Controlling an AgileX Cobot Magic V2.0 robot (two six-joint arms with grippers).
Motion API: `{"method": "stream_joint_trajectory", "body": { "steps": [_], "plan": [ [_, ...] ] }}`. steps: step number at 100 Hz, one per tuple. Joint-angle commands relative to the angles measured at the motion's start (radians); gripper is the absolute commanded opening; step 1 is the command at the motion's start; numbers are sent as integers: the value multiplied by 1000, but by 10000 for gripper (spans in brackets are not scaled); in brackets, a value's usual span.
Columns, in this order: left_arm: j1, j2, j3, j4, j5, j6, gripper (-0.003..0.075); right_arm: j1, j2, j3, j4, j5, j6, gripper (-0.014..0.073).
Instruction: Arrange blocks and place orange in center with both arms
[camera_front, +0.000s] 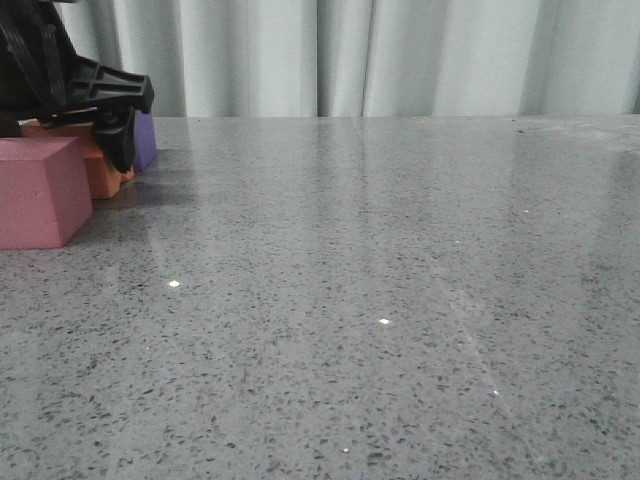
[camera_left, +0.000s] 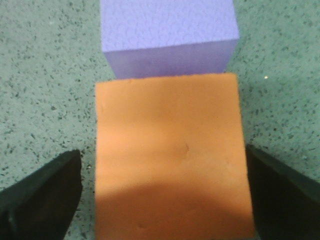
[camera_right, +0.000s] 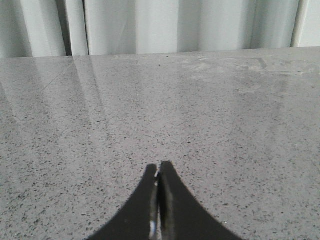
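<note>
In the front view the three cubes sit at the table's far left: the pinkish-red cube (camera_front: 40, 190) nearest, the orange cube (camera_front: 103, 168) behind it, and the purple cube (camera_front: 146, 140) furthest back. My left gripper (camera_front: 100, 135) is lowered over the orange cube. In the left wrist view the gripper (camera_left: 162, 200) is open, with its fingers (camera_left: 45, 200) on either side of the orange cube (camera_left: 170, 150). The purple cube (camera_left: 167, 35) touches the orange cube's far side. My right gripper (camera_right: 159, 172) is shut and empty over bare table, and is out of the front view.
The grey speckled tabletop (camera_front: 380, 300) stretches to the right of the cubes. A pale curtain (camera_front: 400, 55) hangs behind the table's far edge.
</note>
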Motion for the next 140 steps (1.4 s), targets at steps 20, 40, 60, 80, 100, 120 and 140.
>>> {"method": "stream_joint_trajectory", "body": {
  "steps": [20, 40, 60, 80, 100, 120, 140],
  "plan": [
    [0, -170, -49, 4, -9, 17, 619, -6, -20, -14, 1, -84, -9, -67],
    [0, -312, -49, -59, 45, 97, 618, -6, -20, -14, 1, -84, -9, -67],
    [0, -462, -10, -48, 85, 142, 607, -6, -20, -14, 1, -84, -9, -67],
    [0, -641, 146, -41, 85, 142, 384, -6, -20, -14, 1, -84, -9, -67],
    [0, -868, 341, -39, 60, 136, 49, -6, -20, -14, 1, -84, -9, -67],
    [0, -1077, 465, -33, 60, 136, -19, -6, -20, -14, 1, -84, -9, -67],
    [0, -1185, 501, -29, 86, 136, -19, -6, -20, -14, 1, -84, -9, -67]
  ]
}}
